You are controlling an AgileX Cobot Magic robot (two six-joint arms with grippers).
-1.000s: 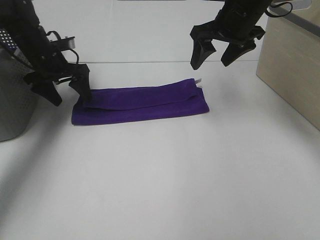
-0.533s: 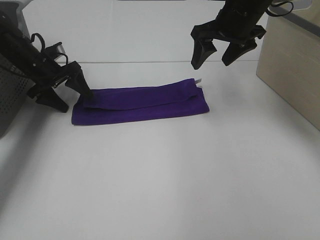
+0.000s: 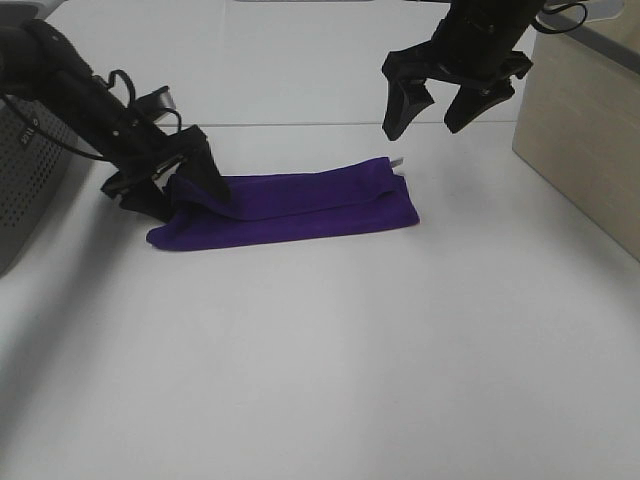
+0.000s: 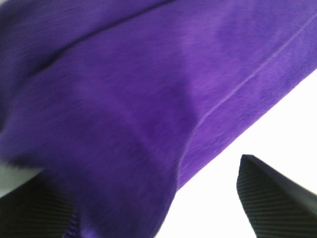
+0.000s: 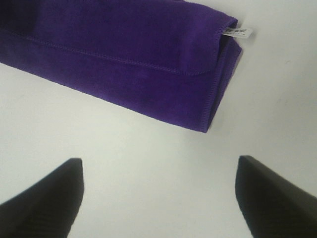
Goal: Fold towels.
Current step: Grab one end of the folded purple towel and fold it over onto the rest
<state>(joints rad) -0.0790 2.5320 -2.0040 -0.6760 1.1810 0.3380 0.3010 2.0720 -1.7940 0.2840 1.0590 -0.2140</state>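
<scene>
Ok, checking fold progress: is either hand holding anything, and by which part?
Nothing is clamped. The left hand, open, straddles the left end of the towel; the right hand hangs open and empty.

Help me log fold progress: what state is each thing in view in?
towel: folded into a long strip, lying on the table, left end bunched up.
white tag: sticking out at the towel's right end.
left gripper: open, fingers straddling the towel's left end.
right gripper: open, empty, above the towel's right end.

white tag on purple towel, dark print too small to read, no legible text
</scene>
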